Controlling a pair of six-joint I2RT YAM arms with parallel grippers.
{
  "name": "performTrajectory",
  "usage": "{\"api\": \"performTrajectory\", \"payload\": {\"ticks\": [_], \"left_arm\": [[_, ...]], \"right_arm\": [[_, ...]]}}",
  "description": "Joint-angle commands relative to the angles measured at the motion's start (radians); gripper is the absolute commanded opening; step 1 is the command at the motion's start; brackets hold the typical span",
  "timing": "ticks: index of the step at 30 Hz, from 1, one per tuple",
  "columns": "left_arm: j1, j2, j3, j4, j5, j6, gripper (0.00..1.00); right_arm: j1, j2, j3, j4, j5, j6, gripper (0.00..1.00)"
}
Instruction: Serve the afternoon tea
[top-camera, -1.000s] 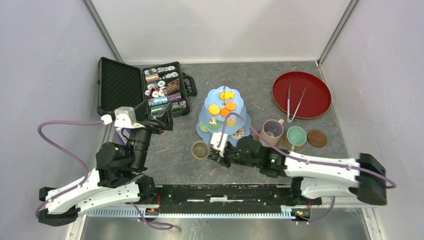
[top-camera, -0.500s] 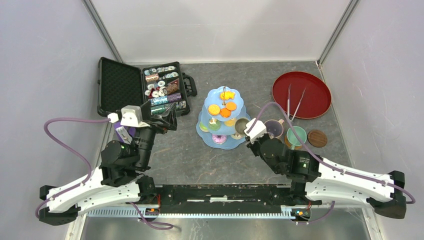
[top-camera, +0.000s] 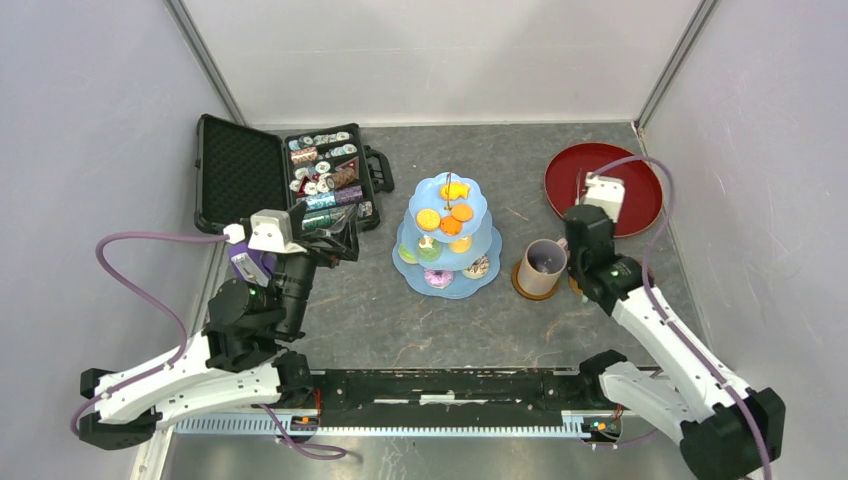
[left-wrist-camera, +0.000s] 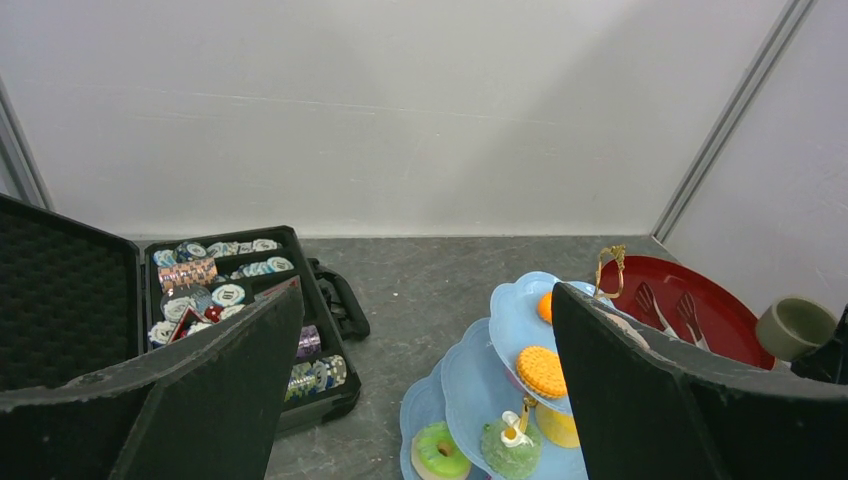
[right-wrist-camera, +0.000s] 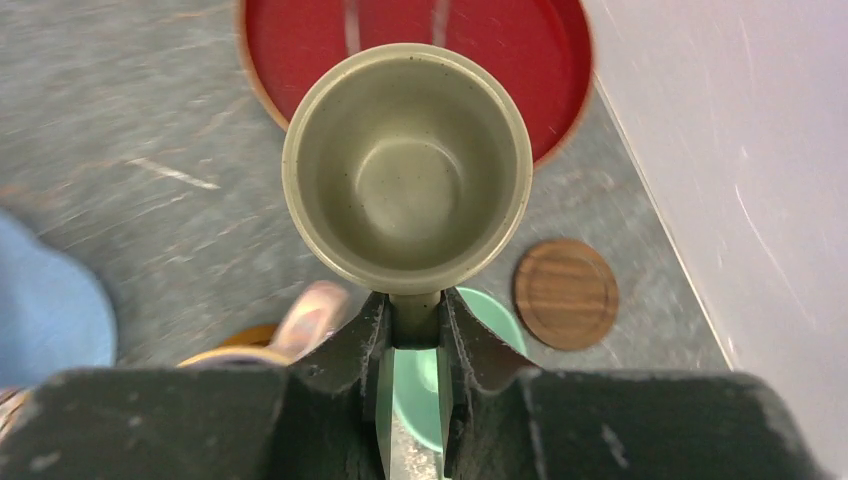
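Right gripper (right-wrist-camera: 413, 322) is pinching, jaws nearly together, the handle of the small olive-green glazed cup (right-wrist-camera: 407, 170), holding it over the near rim of the round dark-red tray (right-wrist-camera: 560, 60). A bare brown round wooden coaster (right-wrist-camera: 566, 293) is lying below, beside the mint-green cup (right-wrist-camera: 490, 325). From above, the tan ceramic mug (top-camera: 545, 260) is sitting on an orange-brown coaster (top-camera: 520, 287) beside the stocked pale-blue three-tier scalloped cake stand (top-camera: 447, 235). At its own wrist camera, the left gripper (left-wrist-camera: 428, 300) is hanging wide open and empty. Seating the olive cup seemingly remains.
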Motion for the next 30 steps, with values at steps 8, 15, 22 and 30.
{"api": "performTrajectory", "payload": {"ticks": [8,15,22,30], "left_arm": [[0.005,-0.009,0.005,-0.009,0.035,-0.034,1.00],[0.004,0.035,0.020,-0.020,0.044,-0.049,1.00],[0.008,0.081,0.037,-0.031,0.030,-0.049,1.00],[0.024,0.118,0.050,-0.047,0.040,-0.063,1.00]], "right_arm": [[-0.346,-0.054,-0.226,0.001,-0.024,0.337,0.00],[-0.432,-0.011,-0.298,0.050,-0.015,0.350,0.00],[-0.542,-0.009,-0.297,0.128,-0.143,0.252,0.00],[-0.548,-0.057,-0.297,0.145,-0.162,0.218,0.00]]}}
